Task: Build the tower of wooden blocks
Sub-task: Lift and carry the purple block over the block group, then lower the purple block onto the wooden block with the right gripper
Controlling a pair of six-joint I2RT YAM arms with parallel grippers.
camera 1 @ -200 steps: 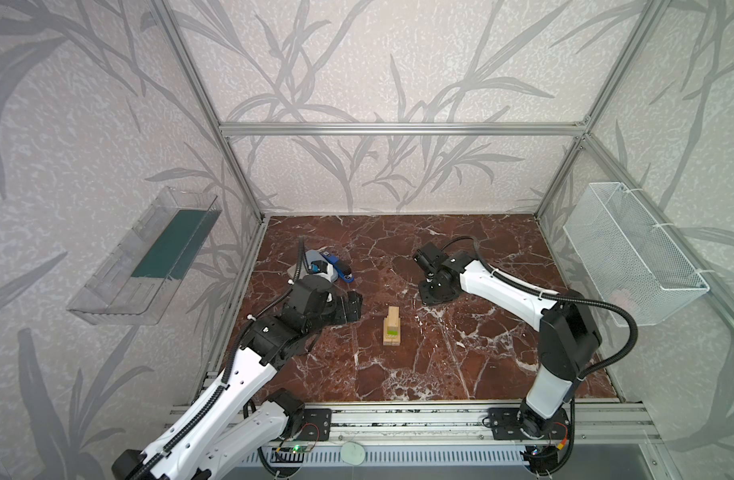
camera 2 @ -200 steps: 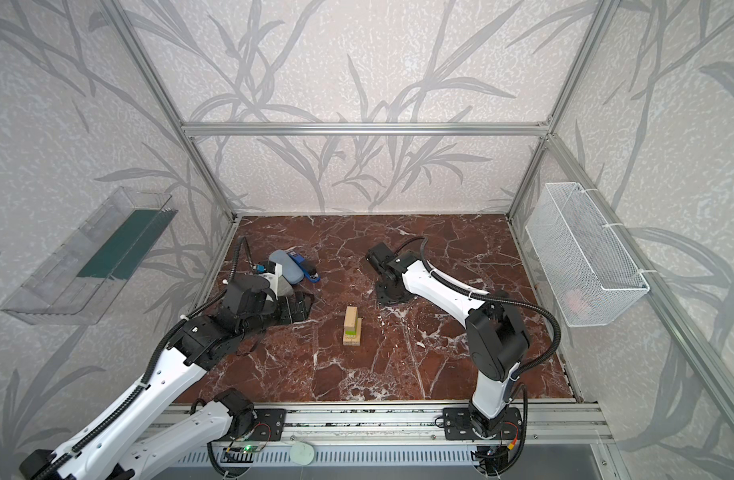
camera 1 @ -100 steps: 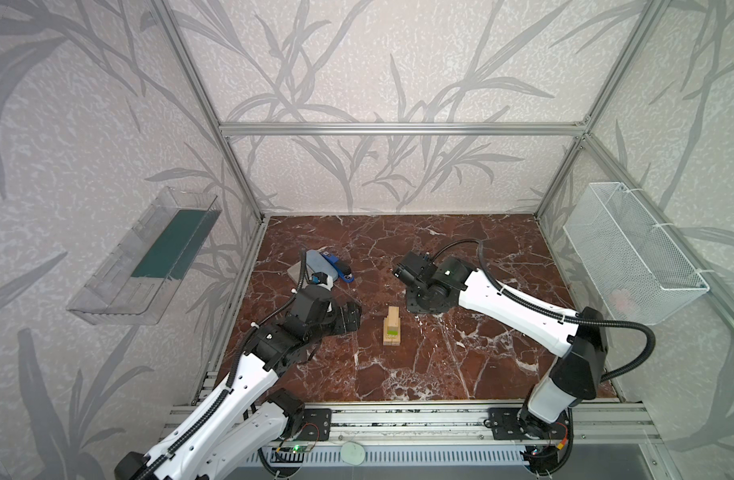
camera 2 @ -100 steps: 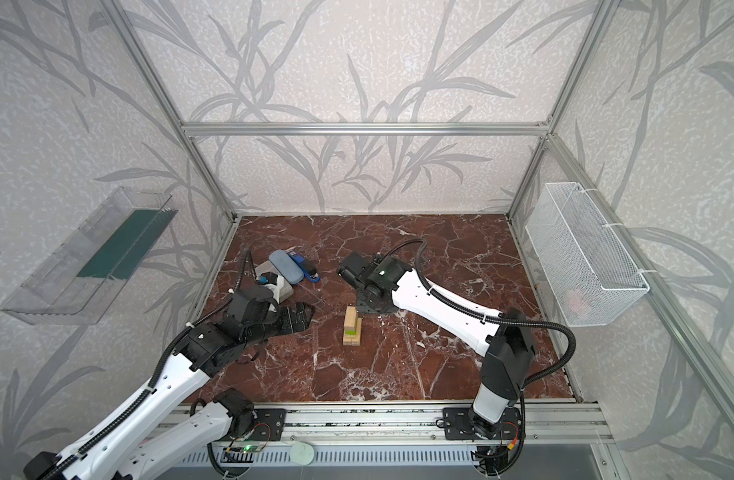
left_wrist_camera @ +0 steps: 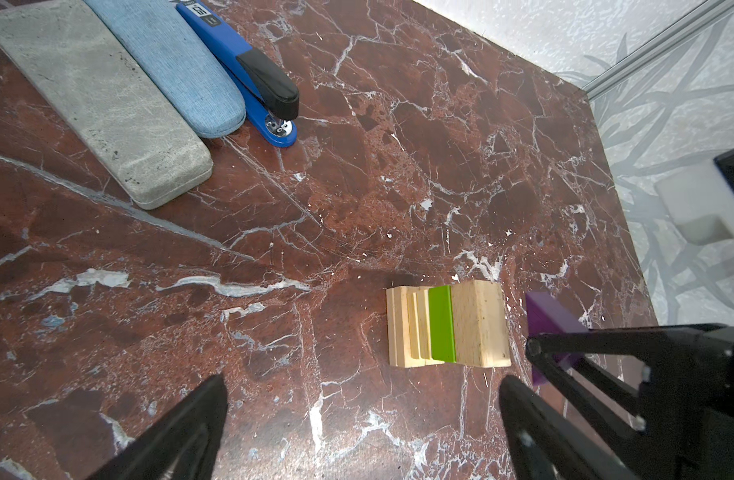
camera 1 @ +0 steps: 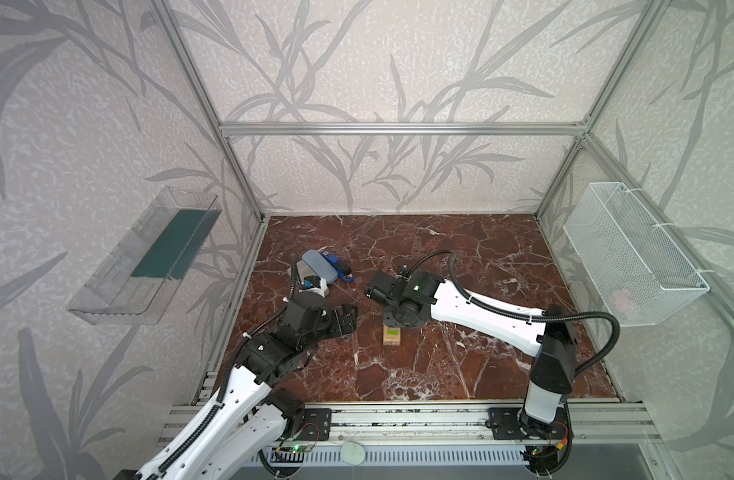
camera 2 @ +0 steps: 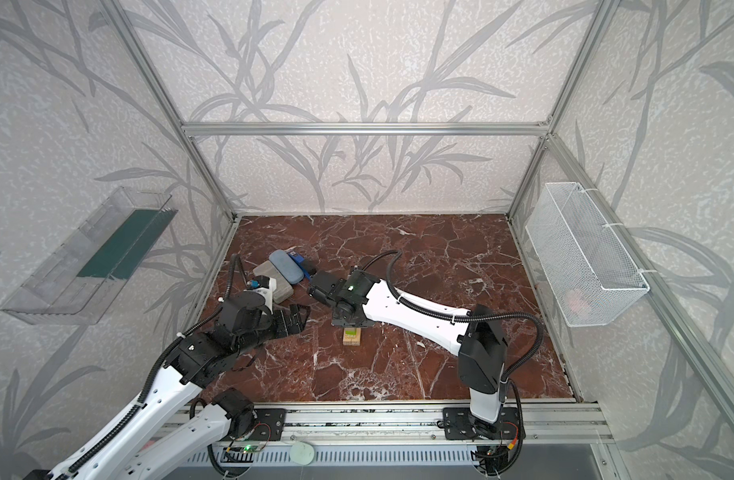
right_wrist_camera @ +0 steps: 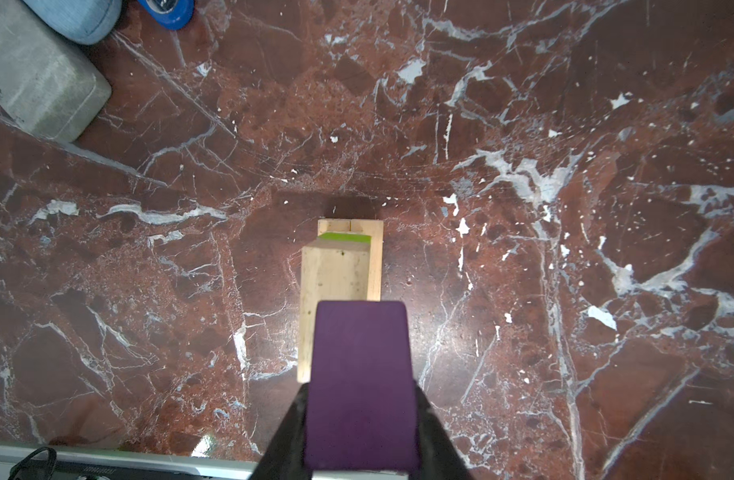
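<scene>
Purple block (right_wrist_camera: 359, 386) pinched in right hand (right_wrist_camera: 359, 415) above tower (right_wrist_camera: 340, 282), left hand (left_wrist_camera: 362, 380) spread wide, unladen, marble floor (camera 1: 461, 365) between.

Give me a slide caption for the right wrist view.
Right tool holds the purple block by the wood tower, its lime-green brick showing beyond the top pale brick.

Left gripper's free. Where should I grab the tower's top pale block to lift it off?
Pinch its two long sides mid-length, coming straight down: the top pale block lies flat and both sides look bare. The right gripper, holding the purple block, hangs close above, so clear it first.
</scene>
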